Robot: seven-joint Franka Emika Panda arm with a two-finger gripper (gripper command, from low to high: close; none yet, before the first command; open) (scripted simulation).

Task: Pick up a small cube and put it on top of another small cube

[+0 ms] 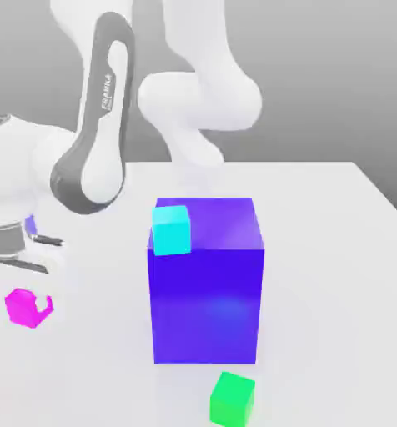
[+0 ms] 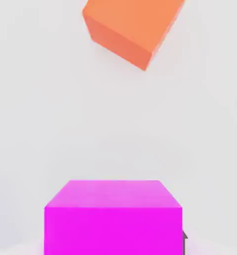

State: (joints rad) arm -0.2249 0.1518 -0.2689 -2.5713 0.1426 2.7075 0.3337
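The small bright magenta-pink cube [image 2: 113,216] presents a smooth, evenly coloured plastic-like surface. The large blue-violet block [image 1: 206,283] is smooth and glossy, with a soft highlight on its front face. The small cyan cube [image 1: 171,229] and small green cube [image 1: 232,399] appear smooth. The orange cube [image 2: 130,27] looks matt. The white tabletop [image 1: 335,275] is smooth and faintly reflective. The white robot arm [image 1: 198,92] has a satin plastic shell.

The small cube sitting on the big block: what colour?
Cyan, clearest in the exterior view.

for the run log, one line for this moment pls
gripper: shut on magenta cube | cyan cube: on blue block | stack: not yet done
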